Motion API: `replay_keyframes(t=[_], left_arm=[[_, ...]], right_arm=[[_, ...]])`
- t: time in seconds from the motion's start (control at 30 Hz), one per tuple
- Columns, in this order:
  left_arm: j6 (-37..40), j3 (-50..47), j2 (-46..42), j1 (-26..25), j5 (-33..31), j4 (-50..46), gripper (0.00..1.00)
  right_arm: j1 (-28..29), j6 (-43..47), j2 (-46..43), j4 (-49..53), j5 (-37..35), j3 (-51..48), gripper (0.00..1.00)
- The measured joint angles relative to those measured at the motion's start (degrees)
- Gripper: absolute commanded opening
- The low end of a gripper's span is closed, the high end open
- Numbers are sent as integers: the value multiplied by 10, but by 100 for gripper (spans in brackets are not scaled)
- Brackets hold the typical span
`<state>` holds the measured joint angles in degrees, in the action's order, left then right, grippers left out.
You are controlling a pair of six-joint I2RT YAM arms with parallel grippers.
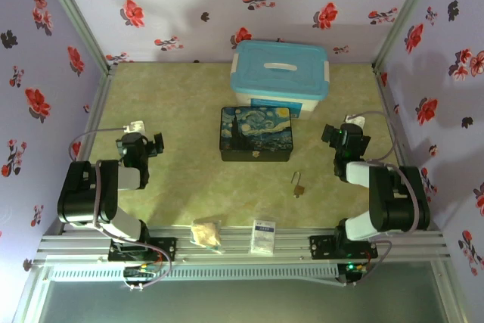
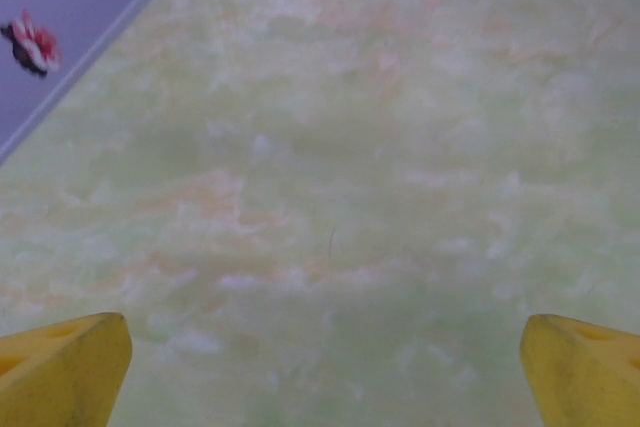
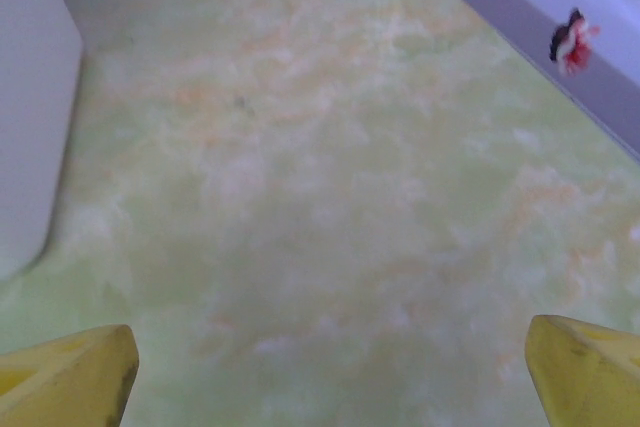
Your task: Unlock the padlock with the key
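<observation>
Yellow fingers (image 2: 60, 372) of the left gripper (image 2: 325, 387) sit at the two lower corners of the left wrist view. They are spread wide over bare table (image 2: 330, 147), holding and touching nothing. The right gripper (image 3: 330, 387) is in the same condition: jaws fully apart, nothing between them.

The padlock (image 1: 299, 185) lies on the table in front of the painted box (image 1: 256, 133), off its right corner. It is nearer the right arm and well apart from both grippers. A white packet (image 1: 263, 236) lies closer to the arm bases. The key is too small to make out.

Handling, as judged:
- The padlock is probably light, rigid and smooth, so it is likely to skid if nudged.
- Grip it across the flat faces of the brass body, leaving the keyhole end clear.
- Do not grip the thin shackle.
- The key is likely thin and flat against the table, so pinch it by its head.
</observation>
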<state>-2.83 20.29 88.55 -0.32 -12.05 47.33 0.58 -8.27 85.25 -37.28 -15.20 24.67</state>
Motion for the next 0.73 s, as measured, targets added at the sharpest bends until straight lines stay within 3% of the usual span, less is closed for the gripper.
replay_keyframes(t=[0.1, 0.3, 0.73], left_arm=[[0, 2, 0, 0, 12, 19, 100], [0, 5, 0, 0, 26, 24, 100], [0, 7, 0, 0, 33, 24, 100]], right_arm=[[-1, 4, 35, -70, 18, -20, 99], [-1, 4, 38, -109, 19, -36, 99], [2, 24, 38, -119, 65, -26, 99]])
